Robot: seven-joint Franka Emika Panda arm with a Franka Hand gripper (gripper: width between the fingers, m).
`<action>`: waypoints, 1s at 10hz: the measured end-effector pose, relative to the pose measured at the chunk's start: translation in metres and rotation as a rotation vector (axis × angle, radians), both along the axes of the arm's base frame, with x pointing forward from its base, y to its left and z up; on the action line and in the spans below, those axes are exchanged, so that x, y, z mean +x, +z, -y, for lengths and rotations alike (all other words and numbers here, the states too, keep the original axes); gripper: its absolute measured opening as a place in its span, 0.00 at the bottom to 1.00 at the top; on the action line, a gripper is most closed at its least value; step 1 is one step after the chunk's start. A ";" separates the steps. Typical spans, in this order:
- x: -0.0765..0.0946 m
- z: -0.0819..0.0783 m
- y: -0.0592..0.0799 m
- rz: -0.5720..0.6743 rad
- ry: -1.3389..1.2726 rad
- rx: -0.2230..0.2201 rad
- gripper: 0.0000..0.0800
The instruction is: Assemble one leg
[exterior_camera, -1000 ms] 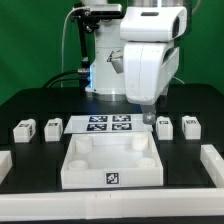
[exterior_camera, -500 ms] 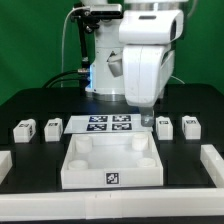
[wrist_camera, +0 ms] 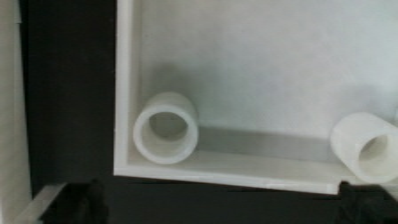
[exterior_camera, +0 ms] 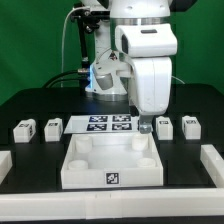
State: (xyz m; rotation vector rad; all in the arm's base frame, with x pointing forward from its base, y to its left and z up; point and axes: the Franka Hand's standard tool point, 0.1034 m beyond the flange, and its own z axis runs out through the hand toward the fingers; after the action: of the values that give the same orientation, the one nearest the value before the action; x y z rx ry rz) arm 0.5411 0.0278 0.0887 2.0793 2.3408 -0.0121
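Four small white legs with tags stand on the black table, two at the exterior view's left [exterior_camera: 22,129] [exterior_camera: 52,127] and two at its right [exterior_camera: 165,127] [exterior_camera: 189,125]. My gripper [exterior_camera: 147,121] hangs low just behind the back right corner of the large white tray-like piece [exterior_camera: 110,175], just to the left of the nearer right leg and not touching it. In the wrist view my gripper [wrist_camera: 217,205] is open and empty, its dark fingertips [wrist_camera: 71,200] wide apart above the dark table just past the tray's back rim. No leg shows in the wrist view.
The marker board [exterior_camera: 108,124] lies behind the tray. Four round sockets [wrist_camera: 166,130] [wrist_camera: 370,145] sit in the tray's corners. White raised blocks lie at the front left [exterior_camera: 5,160] and front right [exterior_camera: 212,160]. The robot base and cables stand at the back.
The hand has turned about its vertical axis and now looks narrower. Its tip stays near the tray's back right corner. The legs have not moved.
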 end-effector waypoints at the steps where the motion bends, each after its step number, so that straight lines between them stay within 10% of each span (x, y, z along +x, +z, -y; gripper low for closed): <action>1: 0.000 0.000 0.000 0.000 0.000 0.000 0.81; 3: -0.011 0.008 -0.006 -0.006 0.005 -0.001 0.81; 7: -0.088 0.046 -0.048 -0.053 -0.013 0.014 0.81; 10: -0.100 0.050 -0.078 -0.095 -0.032 0.028 0.81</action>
State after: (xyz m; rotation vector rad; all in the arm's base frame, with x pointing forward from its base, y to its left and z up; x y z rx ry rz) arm 0.4407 -0.0218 0.0104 2.1759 2.3732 -0.0812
